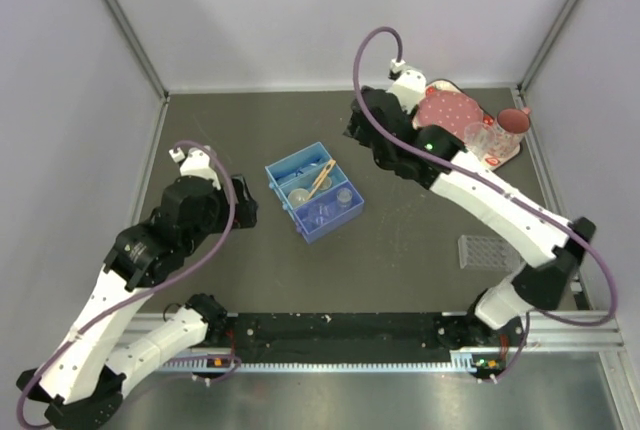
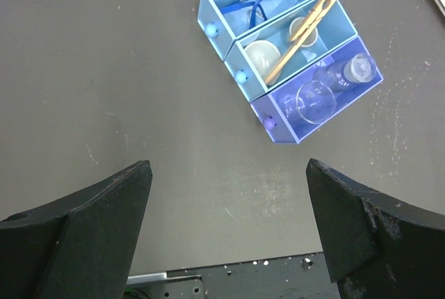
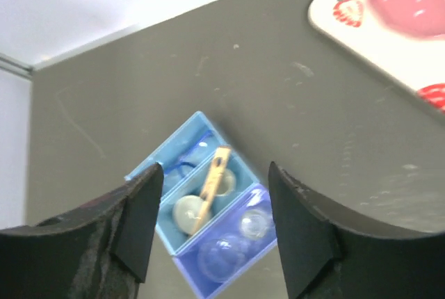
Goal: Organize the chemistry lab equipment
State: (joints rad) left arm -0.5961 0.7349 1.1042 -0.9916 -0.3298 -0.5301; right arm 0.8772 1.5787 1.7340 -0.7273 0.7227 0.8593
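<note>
A blue three-part box (image 1: pixel 313 191) stands mid-table. Its middle part holds thin wooden tongs (image 2: pixel 303 33) lying across two small round dishes (image 2: pixel 262 56). The darker blue part holds clear round glassware (image 2: pixel 316 101), and the far part holds small blue pieces (image 2: pixel 259 7). A clear well rack (image 1: pixel 483 250) lies flat at the right. My left gripper (image 2: pixel 229 208) is open and empty, well short of the box. High above the box's far side, my right gripper (image 3: pixel 215 208) is open with nothing between its fingers.
A white strawberry-print tray (image 1: pixel 505 155) with a pink plate (image 1: pixel 447 110) and glasses sits at the back right, just behind my right arm. Grey walls close in the table on three sides. A black rail (image 1: pixel 340 328) runs along the near edge.
</note>
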